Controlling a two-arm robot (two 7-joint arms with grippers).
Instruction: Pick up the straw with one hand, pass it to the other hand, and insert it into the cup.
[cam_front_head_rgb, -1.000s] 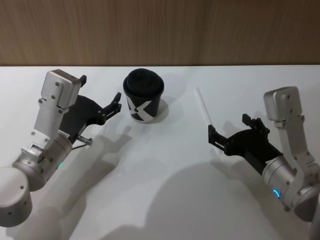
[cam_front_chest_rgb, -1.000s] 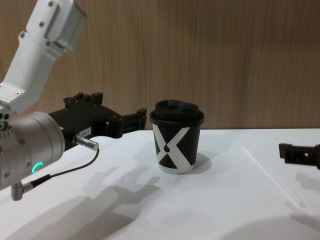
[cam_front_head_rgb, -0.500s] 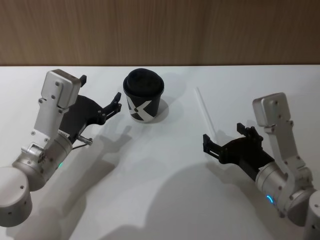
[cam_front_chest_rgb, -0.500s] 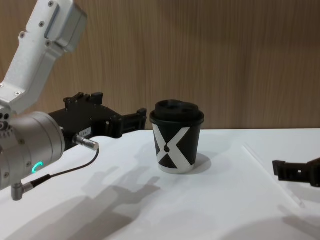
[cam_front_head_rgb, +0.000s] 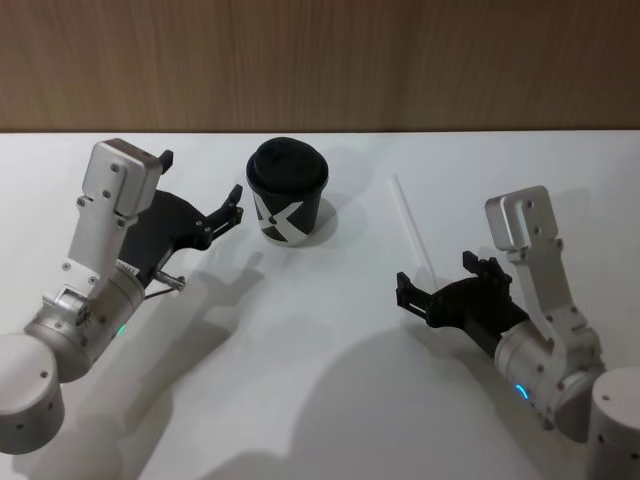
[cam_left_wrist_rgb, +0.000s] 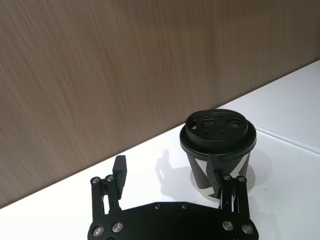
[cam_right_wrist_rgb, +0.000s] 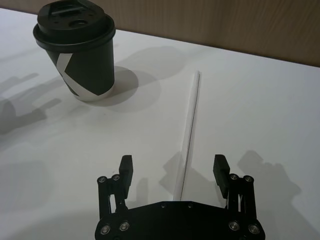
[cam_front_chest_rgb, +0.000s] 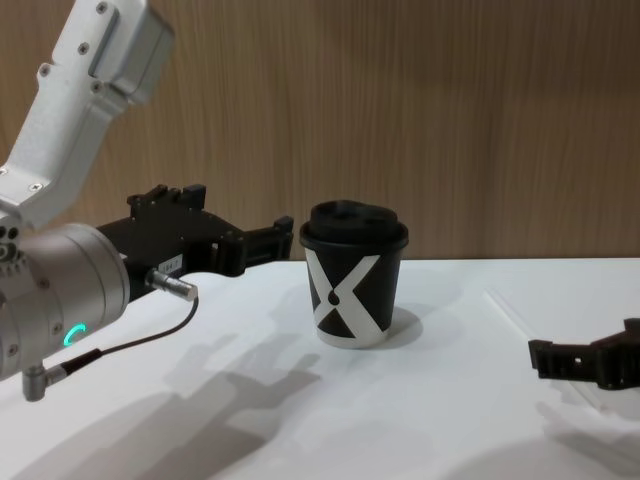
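Straddling the straw (cam_right_wrist_rgb: 191, 115), flat toward the tabletop's (cam_front_head_rgb: 350, 160) right edge, with the right end effector (cam_right_wrist_rgb: 173, 161) spread; risking rolling it aside through one finger touching first. Holding left end effector (cam_left_wrist_rgb: 168, 167) spread beside the cup (cam_front_head_rgb: 287, 195).

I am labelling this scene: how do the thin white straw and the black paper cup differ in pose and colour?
The thin white straw lies flat; the black lidded paper cup stands upright. The straw is plain white; the cup is black with a white X. Both rest on the white table, apart from each other.
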